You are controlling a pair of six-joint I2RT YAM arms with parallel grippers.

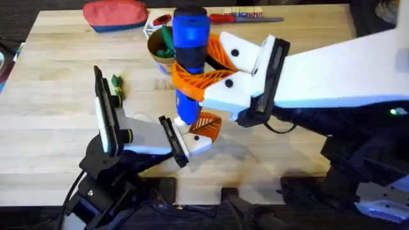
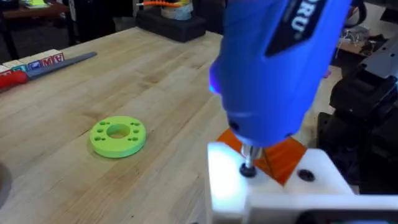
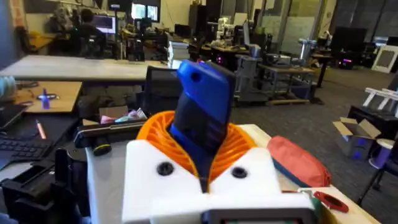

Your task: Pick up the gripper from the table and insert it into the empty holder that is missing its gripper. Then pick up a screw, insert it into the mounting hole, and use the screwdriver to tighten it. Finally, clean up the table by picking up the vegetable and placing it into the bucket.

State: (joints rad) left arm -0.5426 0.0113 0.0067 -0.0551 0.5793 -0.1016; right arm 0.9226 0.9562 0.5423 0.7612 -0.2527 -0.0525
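Observation:
My right gripper (image 1: 193, 69) reaches in from the right, shut on the blue screwdriver (image 1: 190, 38), which stands nearly upright with orange ribbed pads (image 3: 155, 134) on both sides. The bit (image 2: 249, 163) rests on a dark screw head (image 2: 248, 170) in the white holder (image 2: 227, 180). The orange gripper wedge (image 2: 287, 157) sits in that holder, at the end of my left arm (image 1: 195, 135). A second dark spot (image 2: 305, 175) marks the block beside the screw. The green vegetable (image 1: 116, 82) lies on the table to the left. The tan bucket (image 1: 155, 51) stands behind the screwdriver.
A lime-green disc (image 2: 118, 135) with holes lies on the wood near the holder. At the far edge are a red pouch (image 1: 115, 14) and a red-handled tool (image 1: 246, 17). The left arm's upright link (image 1: 105, 115) stands close to the vegetable.

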